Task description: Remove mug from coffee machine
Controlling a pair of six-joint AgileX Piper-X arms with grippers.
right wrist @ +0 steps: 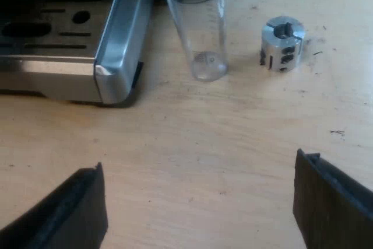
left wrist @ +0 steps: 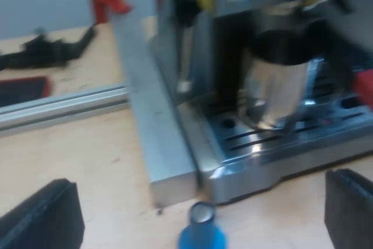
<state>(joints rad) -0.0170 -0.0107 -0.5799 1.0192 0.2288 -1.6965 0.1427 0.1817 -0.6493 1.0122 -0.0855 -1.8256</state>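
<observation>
Item one, your task piece: the polished steel mug (left wrist: 277, 94), upright on the slotted drip tray (left wrist: 274, 158) of the brushed-steel espresso machine (left wrist: 175, 68), tucked under its front where a cup sits to catch the pour. Item two: your left end effector (left wrist: 198, 202), black fingers spread wide and holding nothing, low over the pale wooden table (left wrist: 99, 161) and facing the mug, a stance that looks set for reaching in. Item three: a blue round tamper (left wrist: 201, 234), standing just before the machine between those fingers; mind it on approach. Item four: your right end effector (right wrist: 198, 193), likewise wide and empty, near a clear tapered measuring glass (right wrist: 198, 27) that stands just beside the tray's corner, and a small silver slotted metal collar (right wrist: 282, 42).
</observation>
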